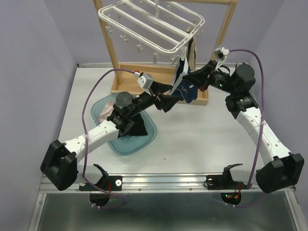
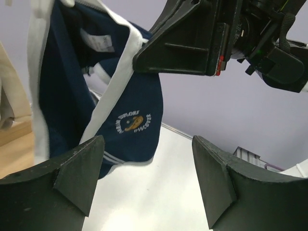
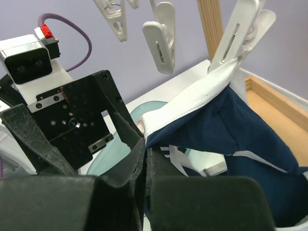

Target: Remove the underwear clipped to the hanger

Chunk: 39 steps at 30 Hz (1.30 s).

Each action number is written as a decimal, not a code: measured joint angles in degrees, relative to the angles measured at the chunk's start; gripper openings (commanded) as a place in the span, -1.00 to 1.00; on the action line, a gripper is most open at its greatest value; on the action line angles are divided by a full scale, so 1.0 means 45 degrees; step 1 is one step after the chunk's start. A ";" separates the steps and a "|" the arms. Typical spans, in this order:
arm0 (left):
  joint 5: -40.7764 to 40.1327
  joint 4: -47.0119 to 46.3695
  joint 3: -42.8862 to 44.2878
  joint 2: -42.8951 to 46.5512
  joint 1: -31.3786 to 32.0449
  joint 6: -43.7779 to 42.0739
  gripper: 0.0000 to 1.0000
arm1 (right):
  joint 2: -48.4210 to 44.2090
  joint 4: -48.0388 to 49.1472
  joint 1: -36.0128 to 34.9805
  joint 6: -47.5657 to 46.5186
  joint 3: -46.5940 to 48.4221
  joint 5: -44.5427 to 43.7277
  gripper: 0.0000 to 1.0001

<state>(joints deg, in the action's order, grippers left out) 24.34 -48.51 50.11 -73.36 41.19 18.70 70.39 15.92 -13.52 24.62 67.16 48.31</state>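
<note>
Above the far half of the bench, right of centre, we see the navy blue underwear hanging by its white waistband from one clip at the right end of the white hanger, which hangs from the wooden stand at the far edge. The right gripper is pressed together on that waistband just below the clip, while the left gripper hovers beside the garment's lower hem, its fingers spread wide and touching nothing. Left of centre, a teal basin holds a black garment and a pale one, so we judge the job well along, with this piece the one in hand. The step, as we read it, is the passing of the waistband from the right gripper to the left: the clip has not yet let go. The next move calls for the left gripper to close on the garment, and then for the right to let go of it and go to the clip. A sideways pull could set the rack swinging or let the band slip from the pinch.
</note>
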 measured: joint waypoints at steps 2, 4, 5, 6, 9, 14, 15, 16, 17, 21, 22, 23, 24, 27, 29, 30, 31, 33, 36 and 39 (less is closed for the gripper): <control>-0.0049 0.0000 0.0257 -0.0316 0.0078 -0.0107 0.69 | 0.0287 -0.0053 -0.0233 0.0005 0.0199 -0.0068 -0.99; -0.0126 0.0000 0.0534 -0.0651 0.0194 -0.0257 0.69 | 0.0529 -0.0092 -0.0427 0.0044 0.0389 -0.0131 -0.99; -0.0165 -0.0019 0.0627 -0.0787 0.0233 -0.0311 0.69 | 0.0641 -0.0102 -0.0510 0.0063 0.0486 -0.0165 -0.99; -0.0243 -0.0019 0.0782 -0.1030 0.0301 -0.0427 0.69 | 0.0714 -0.0112 -0.0563 0.0107 0.0554 -0.0194 -0.99; -0.0500 -0.0015 0.1132 -0.1564 0.0423 -0.0695 0.69 | 0.0903 -0.0112 -0.0690 0.0199 0.0763 -0.0316 -0.99; -0.1311 -0.0015 0.1705 -0.2395 0.0549 -0.1127 0.52 | 0.1107 -0.0102 -0.0767 0.0389 0.0991 -0.0461 -0.99; -0.1506 -0.0019 0.1758 -0.2482 0.0559 -0.1171 0.32 | 0.1117 -0.0107 -0.0767 0.0452 0.0991 -0.0491 -0.99; -0.1797 -0.0019 0.1855 -0.2628 0.0583 -0.1248 0.19 | 0.1127 -0.0107 -0.0767 0.0491 0.0991 -0.0510 -0.99; -0.2108 -0.0015 0.1933 -0.2759 0.0607 -0.1316 0.03 | 0.1127 -0.0107 -0.0767 0.0525 0.0991 -0.0549 -0.99; -0.2919 -0.0010 0.2045 -0.2987 0.0607 -0.1418 -0.68 | 0.1127 -0.0102 -0.0767 0.0588 0.0991 -0.0617 -0.99; -0.3089 -0.0005 0.2059 -0.2997 0.0612 -0.1443 -0.91 | 0.1127 -0.0102 -0.0767 0.0607 0.0991 -0.0636 -0.99; -0.3308 -0.0005 0.2093 -0.3016 0.0612 -0.1443 -0.97 | 0.1127 -0.0102 -0.0767 0.0631 0.0991 -0.0646 -0.99; -0.3439 -0.0005 0.2113 -0.3016 0.0612 -0.1457 -1.00 | 0.1127 -0.0102 -0.0767 0.0646 0.0991 -0.0651 -0.99; -0.3803 -0.0063 0.2161 -0.3016 0.0612 -0.1457 -1.00 | 0.1127 -0.0097 -0.0767 0.0724 0.0991 -0.0661 -0.99; -0.3968 -0.0107 0.2161 -0.3016 0.0617 -0.1452 -1.00 | 0.1127 -0.0097 -0.0767 0.0733 0.0991 -0.0695 -0.99; -0.4075 -0.0136 0.2157 -0.3016 0.0617 -0.1452 -1.00 | 0.1127 -0.0097 -0.0767 0.0729 0.0991 -0.0724 -0.96; -0.4104 -0.0155 0.2157 -0.3011 0.0617 -0.1452 -1.00 | 0.1127 -0.0097 -0.0767 0.0724 0.0991 -0.0763 -0.91; -0.4201 -0.0291 0.2059 -0.2953 0.0617 -0.1452 -1.00 | 0.1103 -0.0107 -0.0767 0.0636 0.0991 -0.0879 -0.74; -0.4289 -0.0452 0.1428 -0.2535 0.0612 -0.1472 -1.00 | 0.0918 -0.0510 -0.0767 0.0053 0.0991 -0.1229 -0.43; -0.4371 -0.0500 0.0719 -0.1962 0.0597 -0.1472 -1.00 | 0.0597 -0.0967 -0.0704 -0.0631 0.0991 -0.1642 -0.03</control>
<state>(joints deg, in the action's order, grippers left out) 4.67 -50.76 53.34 -82.19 43.88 12.08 73.08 11.57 -16.69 21.78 71.61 40.93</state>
